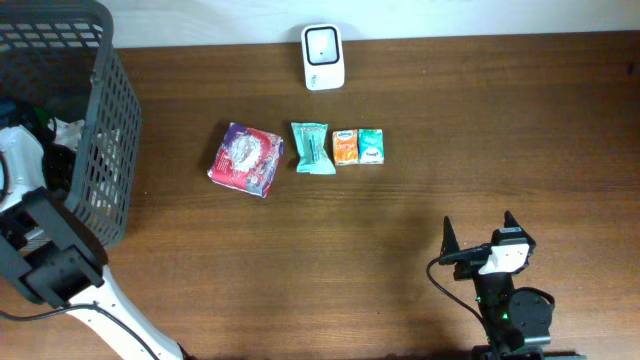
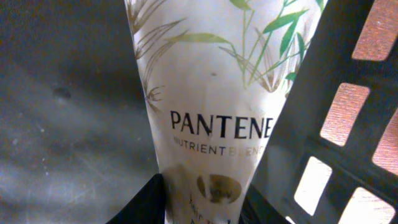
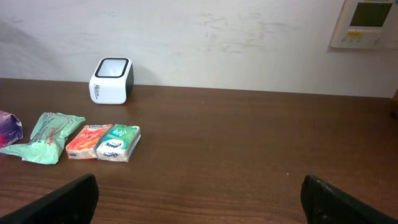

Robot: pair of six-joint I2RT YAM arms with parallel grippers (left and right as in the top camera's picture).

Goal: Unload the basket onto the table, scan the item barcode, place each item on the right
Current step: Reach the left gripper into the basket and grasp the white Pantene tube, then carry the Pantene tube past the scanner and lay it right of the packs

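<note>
**A:** How many packets are on the table?

**B:** Four, in a row just toward twelve o'clock from the centre: one purple packet (image 1: pixel 247 159), one green pouch (image 1: pixel 312 147), one orange pack (image 1: pixel 345 146) and one teal pack (image 1: pixel 371 145).

**A:** And the other things?

**B:** One white scanner (image 1: pixel 323 57) at twelve o'clock. One dark mesh basket (image 1: pixel 110 150) at ten o'clock. One Pantene tube (image 2: pixel 217 93). One wall panel (image 3: pixel 367 23). Two robot arms: the left arm (image 1: pixel 45 255) at eight o'clock and the right arm (image 1: pixel 512 305) at five o'clock.

Dark brown wood table (image 3: pixel 249 137) against scuffed off-white wall (image 3: pixel 217 37); beige control panel (image 3: pixel 368 23) mounted upper right.
</note>
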